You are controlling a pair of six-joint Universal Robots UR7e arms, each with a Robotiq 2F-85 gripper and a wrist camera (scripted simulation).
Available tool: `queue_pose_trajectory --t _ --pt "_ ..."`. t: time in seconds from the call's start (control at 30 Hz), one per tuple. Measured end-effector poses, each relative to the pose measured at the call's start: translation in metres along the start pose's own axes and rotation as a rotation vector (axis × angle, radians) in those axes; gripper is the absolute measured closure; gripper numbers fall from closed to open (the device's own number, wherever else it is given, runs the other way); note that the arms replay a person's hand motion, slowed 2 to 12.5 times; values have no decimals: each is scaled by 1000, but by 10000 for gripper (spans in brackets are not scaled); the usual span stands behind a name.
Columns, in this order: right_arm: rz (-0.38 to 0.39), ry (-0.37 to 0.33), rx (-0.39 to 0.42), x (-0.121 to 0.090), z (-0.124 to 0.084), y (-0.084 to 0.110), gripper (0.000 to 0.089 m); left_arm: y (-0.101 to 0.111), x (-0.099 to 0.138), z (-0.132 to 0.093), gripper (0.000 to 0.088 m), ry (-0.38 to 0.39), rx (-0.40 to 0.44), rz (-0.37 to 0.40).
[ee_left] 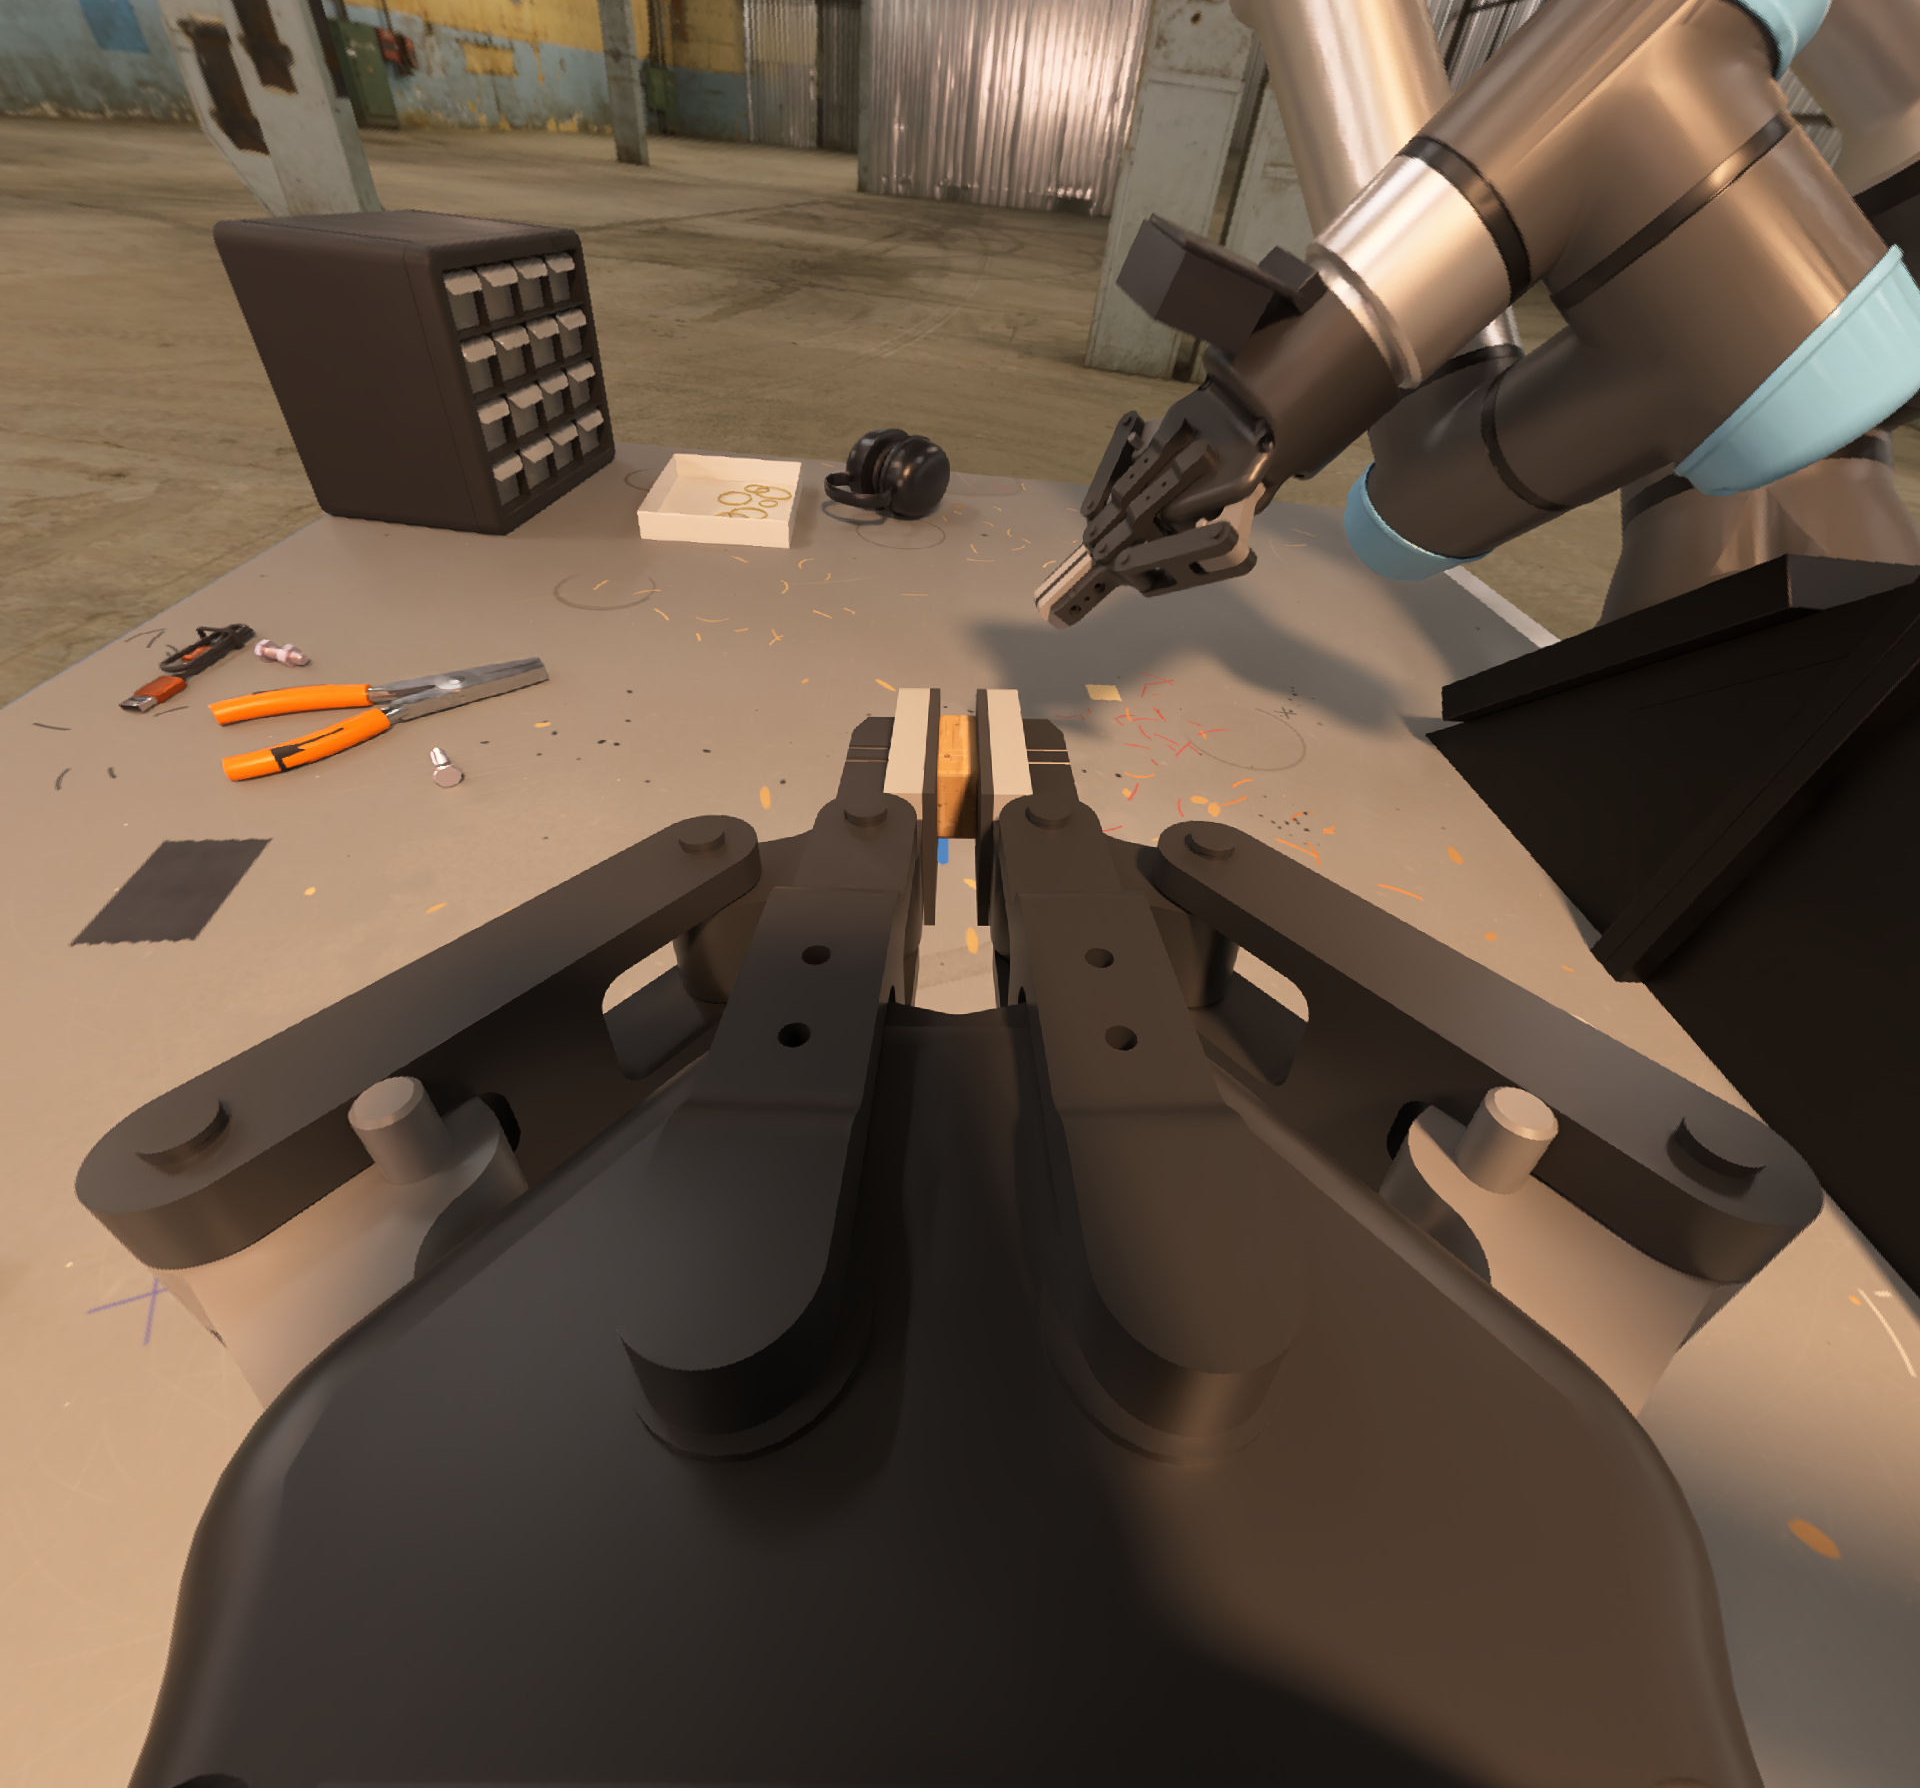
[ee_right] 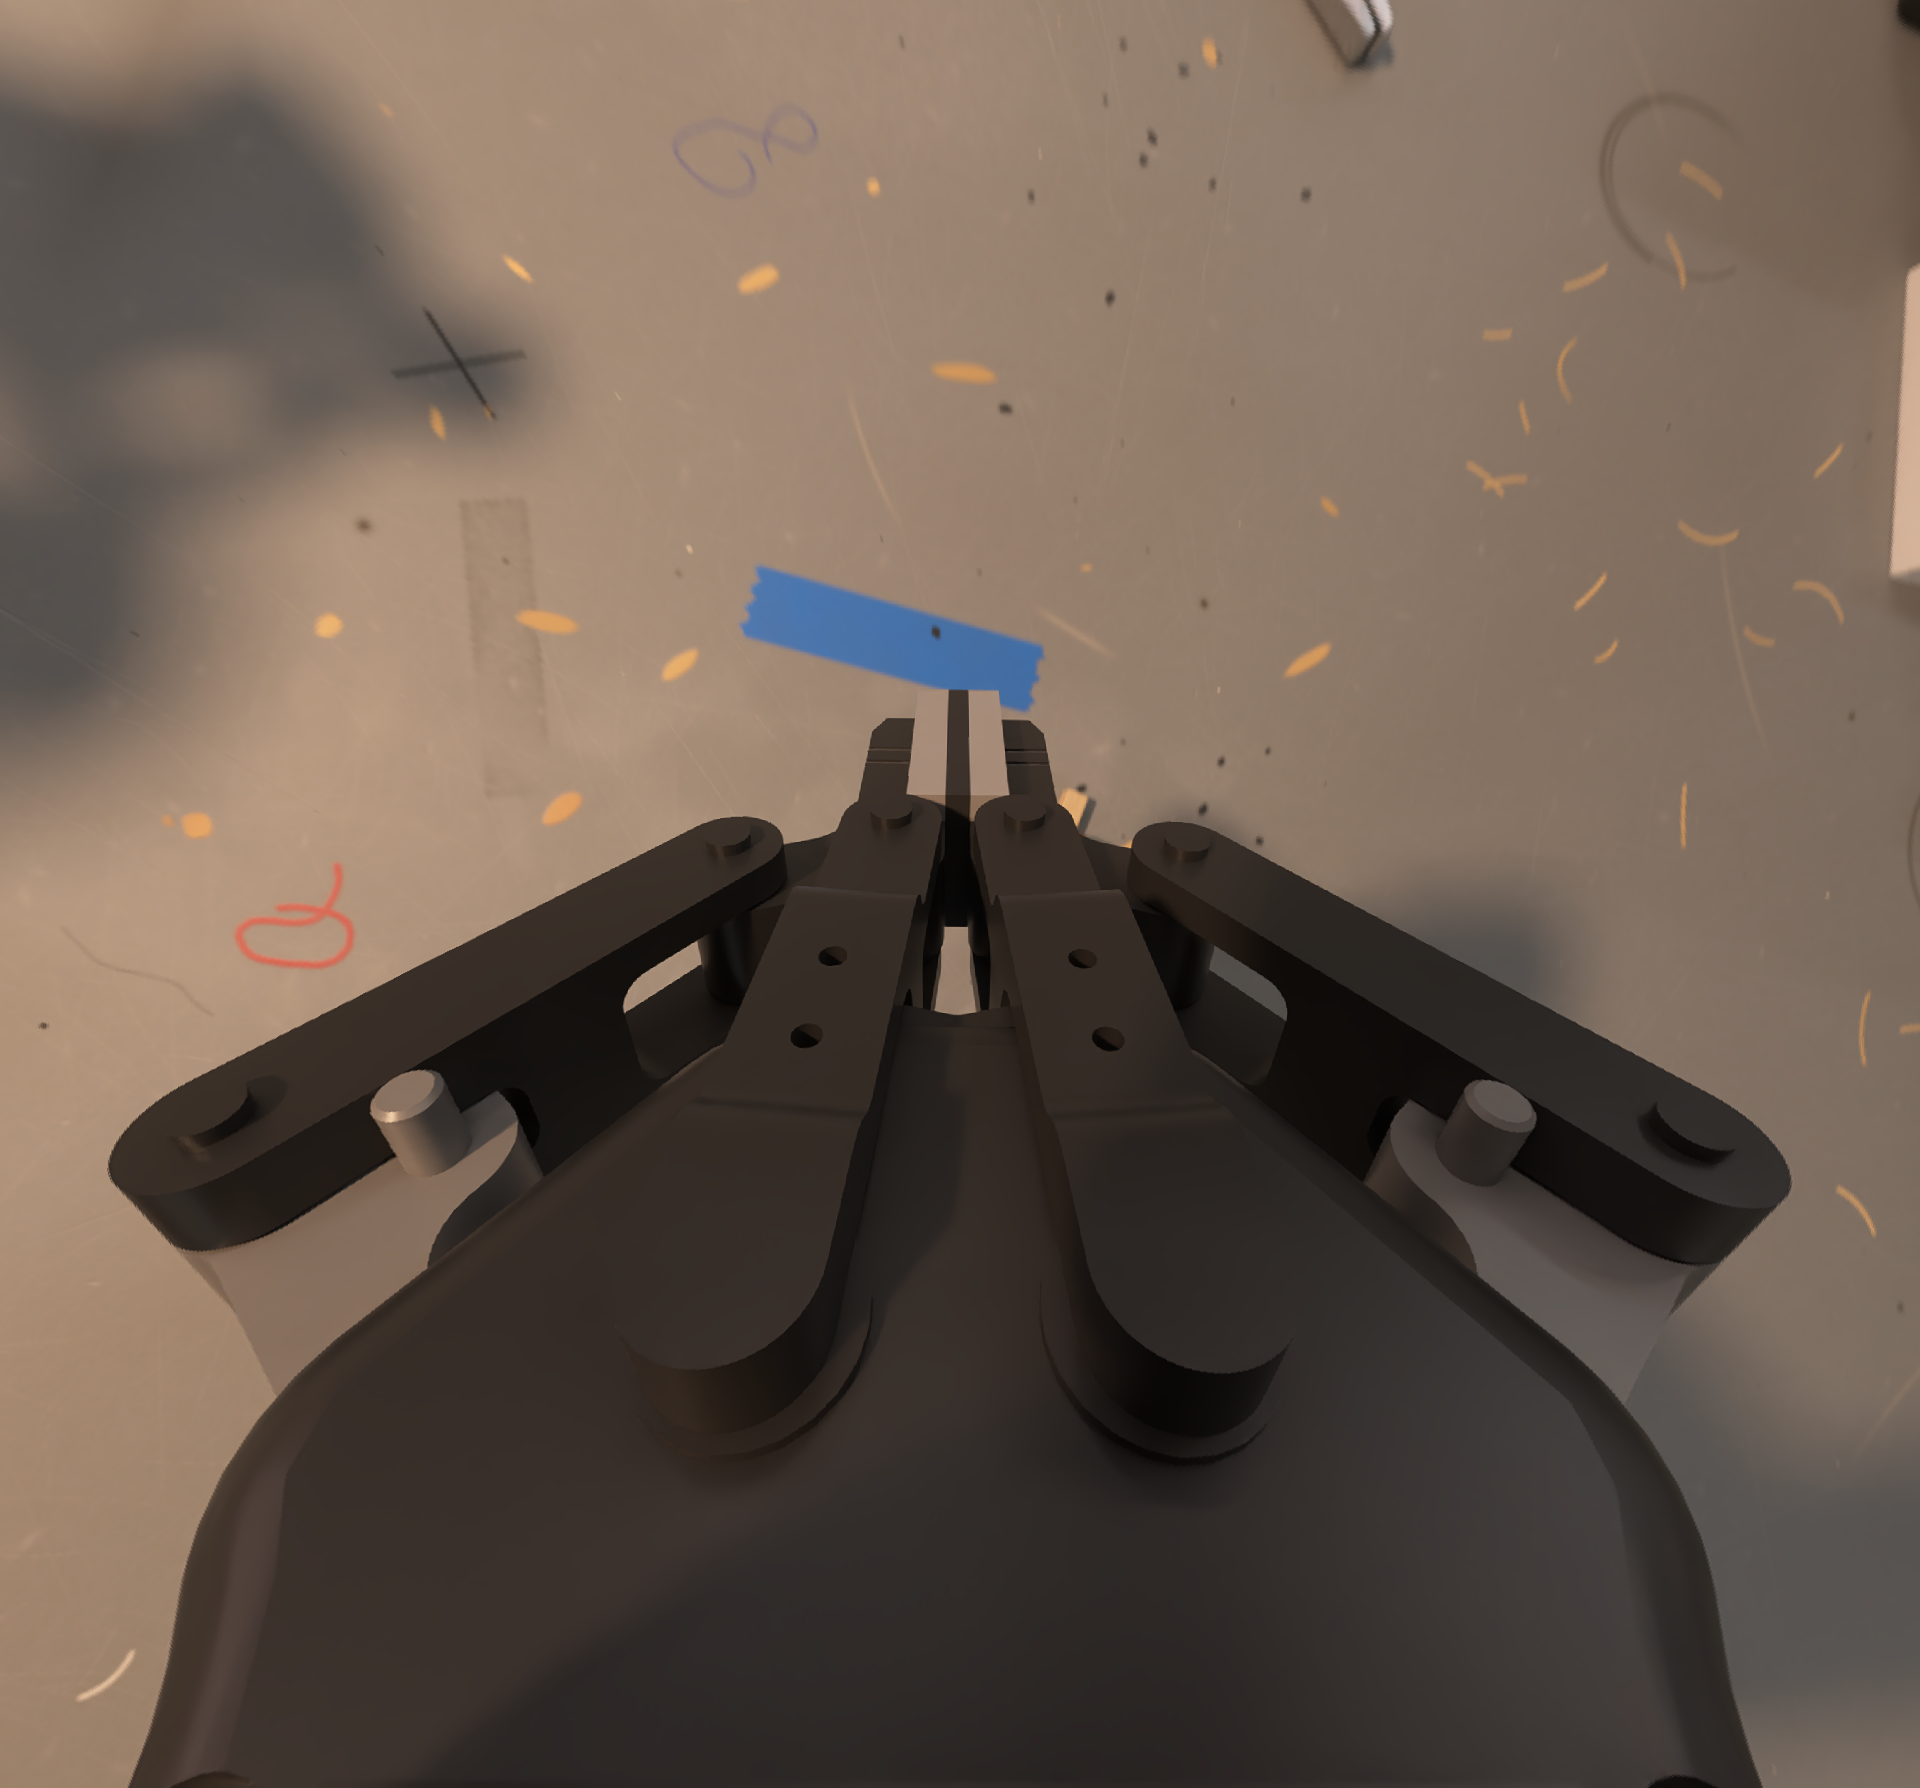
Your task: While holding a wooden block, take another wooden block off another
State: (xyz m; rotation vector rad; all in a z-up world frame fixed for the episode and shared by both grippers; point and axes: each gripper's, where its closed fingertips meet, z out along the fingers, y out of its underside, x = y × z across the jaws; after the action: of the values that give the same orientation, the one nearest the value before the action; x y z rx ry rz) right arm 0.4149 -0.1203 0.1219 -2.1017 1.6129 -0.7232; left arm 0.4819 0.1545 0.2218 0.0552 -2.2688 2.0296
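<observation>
My left gripper [ee_left: 958,751] is shut on a small light wooden block [ee_left: 956,774], held between its pale pads above the grey table [ee_left: 665,865]. My right gripper [ee_right: 958,743] is shut with its pads together and nothing between them, hovering over the table just before a strip of blue tape [ee_right: 894,635]. The right gripper also shows in the left wrist view [ee_left: 1075,595], shut and empty, above the table beyond my left fingers. No other wooden block shows in either view.
Orange-handled pliers [ee_left: 353,715], a bolt [ee_left: 445,767], a small clip and connector [ee_left: 197,663] lie at the left. A dark drawer cabinet [ee_left: 416,367], a white tray of rings [ee_left: 722,500] and black earmuffs [ee_left: 894,474] stand at the back. A black structure [ee_left: 1714,803] rises at the right.
</observation>
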Motion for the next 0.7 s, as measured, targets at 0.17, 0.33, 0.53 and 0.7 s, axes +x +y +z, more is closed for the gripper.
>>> queue_pose_trajectory --t 0.17,0.33,0.53,0.7 --pt "32 53 -89 4 11 22 893 1 3 3 821 12 -5 0" --pt "96 89 -162 10 21 38 893 1 6 5 821 24 -6 -8" --pt "164 104 -228 20 31 45 893 1 10 8 821 40 -5 -14" --pt "203 87 -300 24 38 51 893 0 14 10 821 51 -8 -13"
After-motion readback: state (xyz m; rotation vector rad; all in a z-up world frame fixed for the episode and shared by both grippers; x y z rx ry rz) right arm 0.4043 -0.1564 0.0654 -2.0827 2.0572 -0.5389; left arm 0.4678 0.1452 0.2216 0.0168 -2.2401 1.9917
